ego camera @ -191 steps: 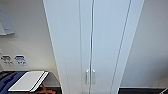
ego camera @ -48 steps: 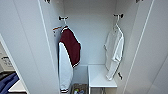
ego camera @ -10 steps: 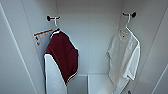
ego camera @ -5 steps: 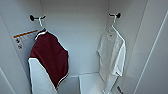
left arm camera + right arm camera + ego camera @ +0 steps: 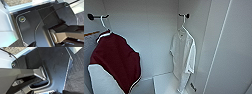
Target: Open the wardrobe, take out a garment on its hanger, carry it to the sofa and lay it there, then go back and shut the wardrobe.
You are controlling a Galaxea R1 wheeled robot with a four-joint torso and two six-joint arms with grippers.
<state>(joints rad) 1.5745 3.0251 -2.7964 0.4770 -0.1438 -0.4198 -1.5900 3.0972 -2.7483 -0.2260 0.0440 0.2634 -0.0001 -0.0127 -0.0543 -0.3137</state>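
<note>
Inside the open wardrobe (image 5: 151,32), the white shirt (image 5: 184,55) hangs on its white hanger (image 5: 184,25) from a dark peg at the right. A maroon top (image 5: 116,62) hangs left. Whether either gripper's fingers are open cannot be told.

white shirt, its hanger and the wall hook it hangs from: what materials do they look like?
White shirt: thin light fabric, probably woven or jersey; it drapes limp with soft folds. White hanger: slim, smooth and uniformly white, likely plastic or coated wire; can't tell which. Hook: small, dark, matte, probably painted metal.
</note>
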